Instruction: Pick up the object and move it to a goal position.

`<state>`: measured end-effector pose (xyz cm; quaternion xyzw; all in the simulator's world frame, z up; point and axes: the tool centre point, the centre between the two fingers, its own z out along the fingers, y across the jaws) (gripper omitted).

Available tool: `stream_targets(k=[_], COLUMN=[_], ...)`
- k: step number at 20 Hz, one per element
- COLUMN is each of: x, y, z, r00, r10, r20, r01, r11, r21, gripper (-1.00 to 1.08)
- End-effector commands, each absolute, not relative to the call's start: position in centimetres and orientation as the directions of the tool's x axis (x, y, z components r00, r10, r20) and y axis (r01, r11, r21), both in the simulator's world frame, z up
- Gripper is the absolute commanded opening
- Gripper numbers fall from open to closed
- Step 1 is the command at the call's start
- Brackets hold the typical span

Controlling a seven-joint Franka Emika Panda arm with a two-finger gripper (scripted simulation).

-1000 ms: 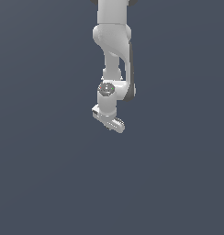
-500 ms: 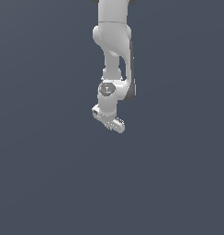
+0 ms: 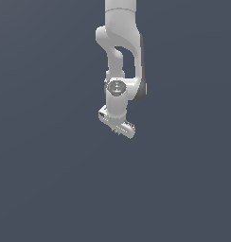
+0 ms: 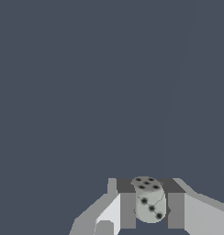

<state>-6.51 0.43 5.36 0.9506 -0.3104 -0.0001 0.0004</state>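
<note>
Arm: the white Panda arm (image 3: pixel 118 42) hangs from above against a flat grey-blue backdrop, its wrist bent toward the exterior view's right.
Gripper: the gripper (image 4: pixel 150 209) is closed down to the width of a small die, its two dark fingers (image 4: pixel 127 209) pressing on opposite faces.
Object: the die (image 4: pixel 149 204), pale with black pips and rounded corners, sits between the fingers in the wrist view; in the exterior view it is hidden behind the gripper (image 3: pixel 121 131).
Done: judging by the firm pinch, the pick-up looks complete, with no surface visible under the die.
Left: carrying the die to the goal; no goal marker shows in either view, so the remaining travel cannot be judged.
</note>
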Motion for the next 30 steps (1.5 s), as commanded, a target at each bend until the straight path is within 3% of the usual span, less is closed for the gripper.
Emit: stream_targets(k=[1,16,30], x=[-5.4,2.9,8.2], y=[1.4,7.9,12.0], z=[7.0,17.7,24.1], r00=[0.807,0.807,0.808], r10=[-0.59,-0.59,-0.589], r20=[0.001,0.001,0.0], r01=[-0.59,-0.59,-0.589], r11=[-0.807,-0.807,-0.808], r21=[0.001,0.002,0.001], gripper=[-1.0,-1.0,-1.0])
